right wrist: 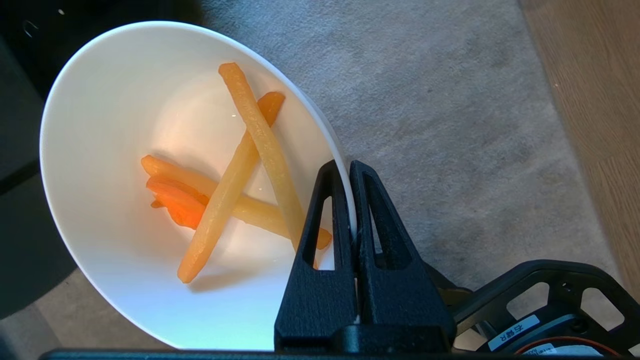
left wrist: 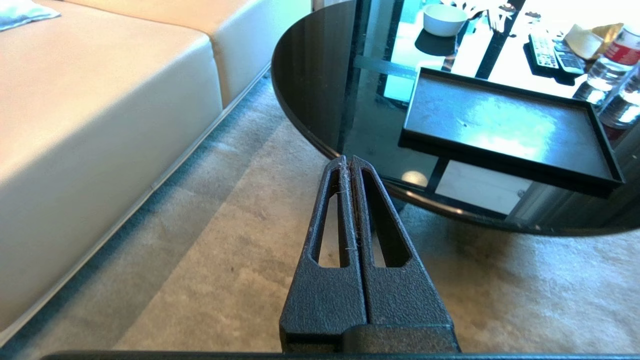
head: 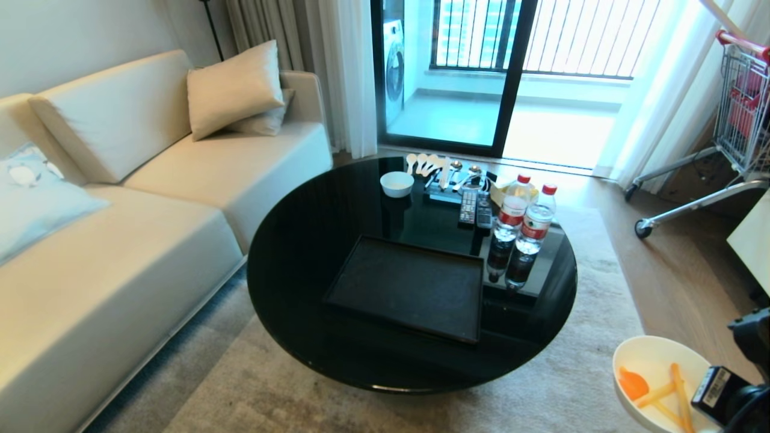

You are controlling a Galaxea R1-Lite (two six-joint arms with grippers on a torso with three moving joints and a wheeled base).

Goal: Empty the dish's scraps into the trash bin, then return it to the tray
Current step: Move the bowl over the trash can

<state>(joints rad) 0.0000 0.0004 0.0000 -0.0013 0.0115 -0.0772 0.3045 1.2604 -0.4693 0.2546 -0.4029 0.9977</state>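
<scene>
Two water bottles (head: 524, 224) with red caps and red-and-white labels stand near the table's (head: 301, 252) right edge; their print is too small to read. Beside them lie two remote controls (head: 476, 208), and at the far edge a smaller white bowl (head: 397, 183) sits next to a row of spoons (head: 434, 168). The tray (head: 409, 287) lies bare near the table's front edge. Off the table, over the carpet (right wrist: 450, 100) at the lower right, the right gripper (right wrist: 347, 167) is clamped on the rim of the dish (right wrist: 100, 125), one finger inside and one outside; the dish is cut off by the head view's edge. Inside it lie the scraps (right wrist: 235, 175), pale sticks crossed over an orange piece. A white sticker on the right wrist carries writing I cannot make out. The left gripper (left wrist: 348, 161) hangs over the carpet just short of the table's near edge, fingers pressed together on nothing. No bin shows.
</scene>
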